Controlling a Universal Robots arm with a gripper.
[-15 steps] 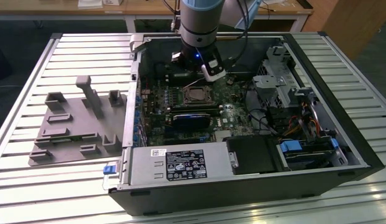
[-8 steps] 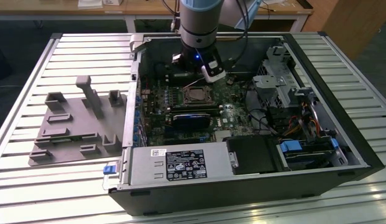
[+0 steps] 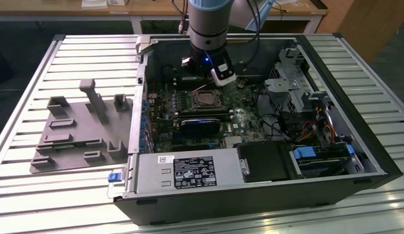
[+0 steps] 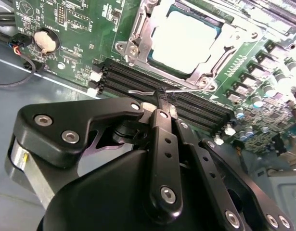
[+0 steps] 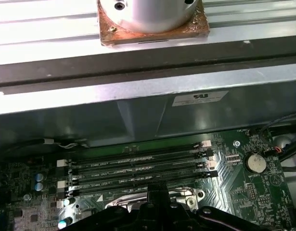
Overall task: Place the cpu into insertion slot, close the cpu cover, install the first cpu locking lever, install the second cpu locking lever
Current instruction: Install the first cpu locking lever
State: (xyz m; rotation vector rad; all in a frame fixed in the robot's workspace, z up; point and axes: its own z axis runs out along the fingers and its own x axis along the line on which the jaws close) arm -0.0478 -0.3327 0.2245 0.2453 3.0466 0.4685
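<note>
So, at the exterior view's left a grey fixture plate (image 3: pixel 78 129) with upright posts lies on the slatted metal worktop (image 3: pixel 32 204), just beside the open computer case (image 3: pixel 254 200). In the middle of that frame the green motherboard (image 3: pixel 163 105) lies flat inside the case. The insertion slot (image 3: pixel 203 99) is near the board's centre, and a grey power supply (image 3: pixel 186 173) lies along the case's lower edge. The arm (image 3: pixel 207 24) stands in the upper middle of the frame, its lower end just above and to the right of the slot. Drive bays and bundled cables (image 3: pixel 319 126) occupy the case at the exterior view's right.

In the second wrist view the cpu (image 4: pixel 186 41) sits in the slot. Its pale face shows through the window of the cpu cover (image 4: pixel 140 33), which lies flat over it. A row of black memory slots (image 4: pixel 133 77) runs between the socket and the end effector (image 4: pixel 161 97). The end effector's fingers (image 4: pixel 163 139) are pressed together, and their tips meet a thin wire locking lever (image 4: pixel 140 90) that crosses in front of the memory slots. I cannot tell whether the wire is caught between them. A round coin battery (image 4: pixel 45 41) sits on the board well apart from the socket.
</note>
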